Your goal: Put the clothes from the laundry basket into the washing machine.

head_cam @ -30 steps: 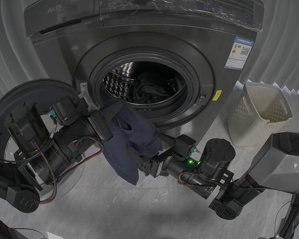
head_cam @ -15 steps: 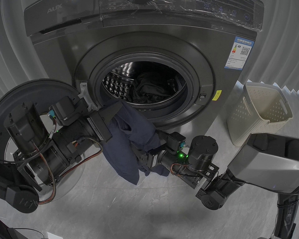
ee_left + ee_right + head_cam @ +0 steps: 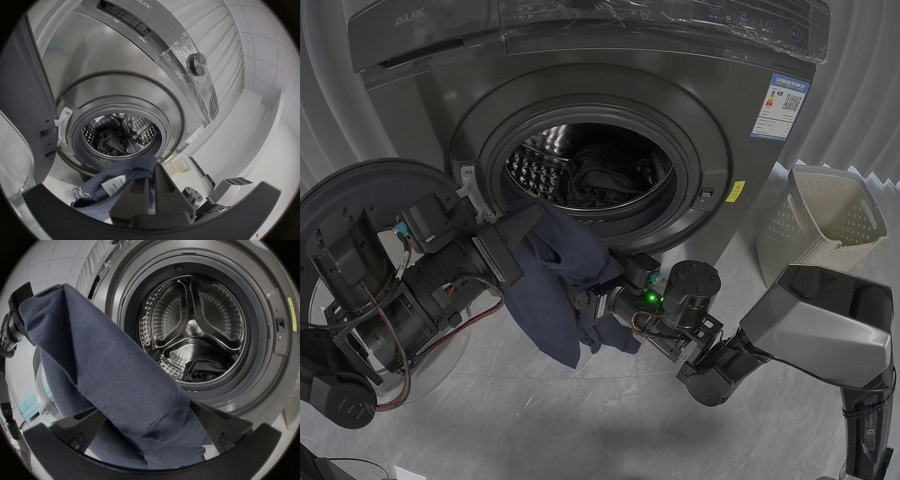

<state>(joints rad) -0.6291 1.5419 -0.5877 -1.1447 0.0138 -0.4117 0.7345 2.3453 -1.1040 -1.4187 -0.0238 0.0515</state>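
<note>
Blue shirt point(image 3: 550, 294), pinched by the left tool point(image 3: 151, 184), lies loose in the spread right tool point(image 3: 147, 430) by the washing machine point(image 3: 706, 112) and might slip.

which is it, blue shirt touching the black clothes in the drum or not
Apart. The right wrist view shows bare drum metal between the blue shirt and the black clothes; the shirt hangs outside.

You have one dark grey front-loading washing machine point(image 3: 700, 81), one round dark door point(image 3: 375, 181) swung open at its left, one beige perforated plastic laundry basket point(image 3: 800, 244) at its right, and two garments: one navy blue cloth garment point(image 3: 562, 256) before its opening and one crumpled black garment point(image 3: 600, 175) inside its drum.
</note>
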